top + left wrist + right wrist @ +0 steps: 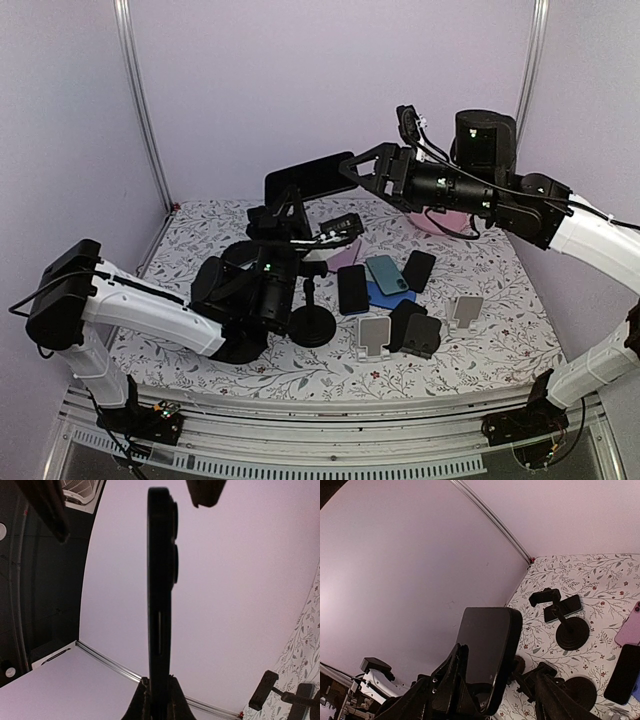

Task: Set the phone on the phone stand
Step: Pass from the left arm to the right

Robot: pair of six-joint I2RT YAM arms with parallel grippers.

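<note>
The black slab-shaped smartphone (312,174) is up in the air above the middle of the table, with its long side level. The left gripper (284,216) points upward beneath it, its fingers (141,702) closed tight on the phone's lower edge. In the left wrist view the phone (160,605) is seen edge-on, rising straight out of that clamp. The right gripper (352,168) is at the phone's right end with its jaws apart, one on either side. In the right wrist view the phone (487,655) lies close against one finger (447,680) with a clear gap to the other, so there is no firm hold there.

Below on the table, a black round-based stand with a clamp head (313,322) stands upright just beside the left arm. To its right are two pale folding stands (375,337) (465,310) and two black folding stands (422,336). Behind these, loose phones lie flat: a pink phone (345,250), a teal phone (388,273) and two more black phones (352,288) (418,270).

A pink rounded tub (440,222) sits behind the right arm, mostly hidden. I cannot tell what is in it.

The table wears a white cloth printed with flowers and vines (500,350). Pale lilac walls (300,80) close the space, with metal rails (140,100) at the back corners.
</note>
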